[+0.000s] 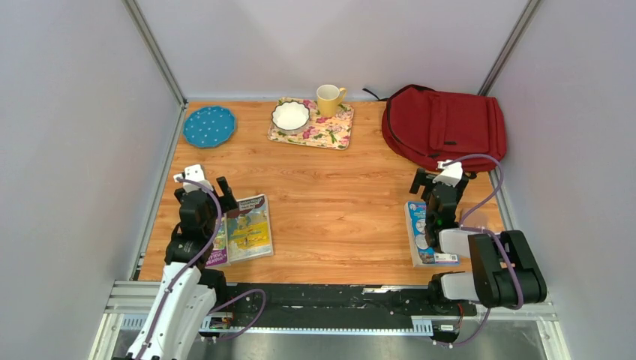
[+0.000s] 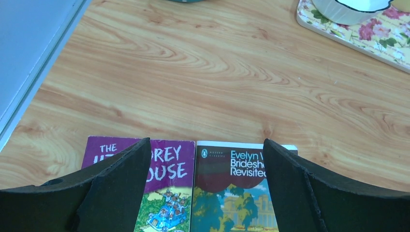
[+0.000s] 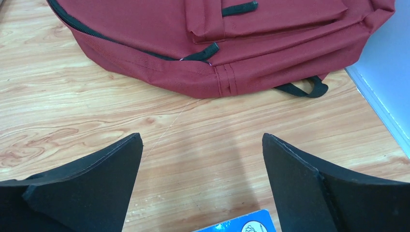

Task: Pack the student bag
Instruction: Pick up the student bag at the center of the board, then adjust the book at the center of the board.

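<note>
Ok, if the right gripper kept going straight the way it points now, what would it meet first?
Most likely the student bag, its near edge lying straight ahead of the open right gripper. The gripper's tilt is unclear, so it might touch the table first.

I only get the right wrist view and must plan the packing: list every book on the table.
Observer: A thin blue-covered book lies flat at the near right.
Operator: Now the left side.
Observer: Two paperbacks lie side by side at the near left: a purple-covered one and a dark Brideshead Revisited.
Operator: Say what's beside the bag.
Observer: Left of the large dark red fabric backpack, a floral rectangular tray carries a white bowl and a yellow mug.
</note>
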Robot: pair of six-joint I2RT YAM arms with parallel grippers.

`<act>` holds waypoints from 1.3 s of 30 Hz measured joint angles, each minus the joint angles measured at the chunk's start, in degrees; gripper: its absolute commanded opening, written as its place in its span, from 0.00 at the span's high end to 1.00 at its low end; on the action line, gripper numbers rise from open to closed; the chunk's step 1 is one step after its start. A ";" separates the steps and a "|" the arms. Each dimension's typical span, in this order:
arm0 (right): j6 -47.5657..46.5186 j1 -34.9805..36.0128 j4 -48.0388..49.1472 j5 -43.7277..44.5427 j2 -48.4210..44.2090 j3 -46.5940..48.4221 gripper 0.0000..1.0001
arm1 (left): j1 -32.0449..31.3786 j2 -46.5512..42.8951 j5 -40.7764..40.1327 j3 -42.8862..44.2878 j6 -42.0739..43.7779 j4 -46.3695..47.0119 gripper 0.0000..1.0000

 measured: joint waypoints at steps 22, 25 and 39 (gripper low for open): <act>30.25 -1.31 -55.76 -5.09 -18.34 24.90 0.01 | -0.02 -5.55 13.11 1.95 -0.35 -11.65 0.01; 34.84 -7.06 -59.54 -9.64 -16.59 27.39 0.04 | -0.02 -5.42 12.90 1.95 -0.85 -12.92 0.01; 45.46 -21.97 -62.14 -17.99 -11.08 24.79 0.09 | 0.00 -4.11 15.52 1.95 -1.18 -14.19 0.04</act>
